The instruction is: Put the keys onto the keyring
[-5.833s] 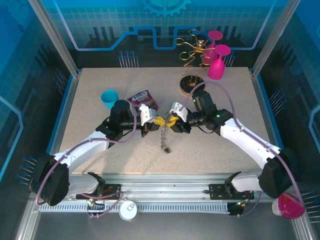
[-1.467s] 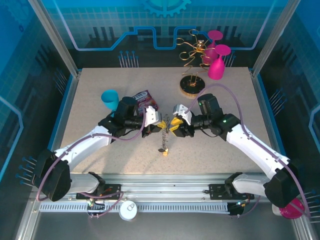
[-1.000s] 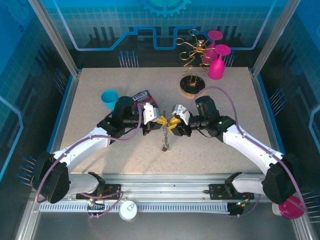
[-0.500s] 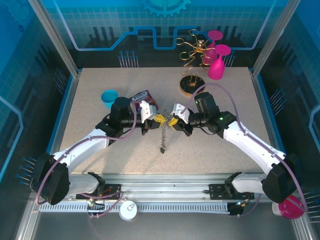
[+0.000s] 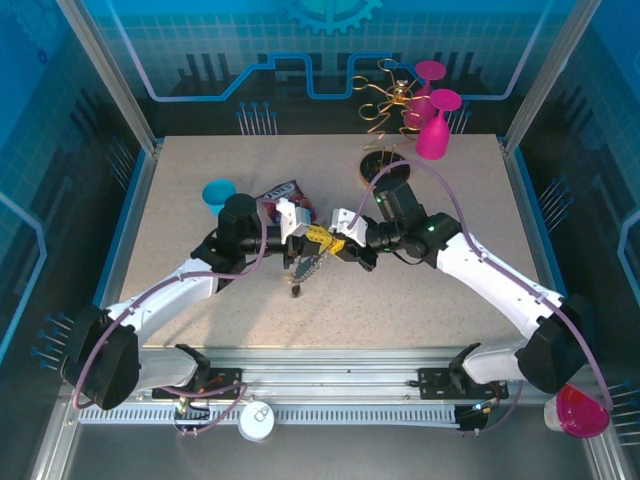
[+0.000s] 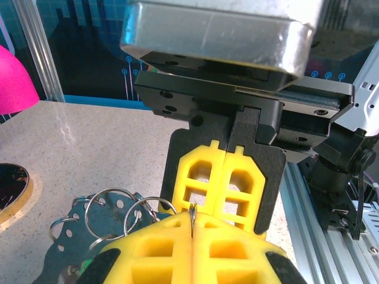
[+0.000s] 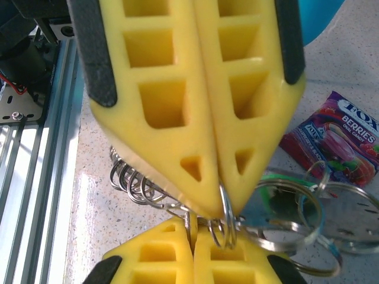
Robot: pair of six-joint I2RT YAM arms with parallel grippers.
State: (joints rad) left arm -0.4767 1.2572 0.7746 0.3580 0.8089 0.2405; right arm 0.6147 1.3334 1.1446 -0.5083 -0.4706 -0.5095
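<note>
Speckled beige tabletop; blue circuit-pattern walls; aluminium frame posts.

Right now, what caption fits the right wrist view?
Right gripper and left gripper meet tip to tip, both pinching the keyring; snack packet beyond.

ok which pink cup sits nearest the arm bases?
The pink cup beside the right arm's base; the other pink cups cluster by the gold wire stand at the back.

The left arm and right arm reach inward, wrists facing, both jaws pressed shut tip to tip.
</note>
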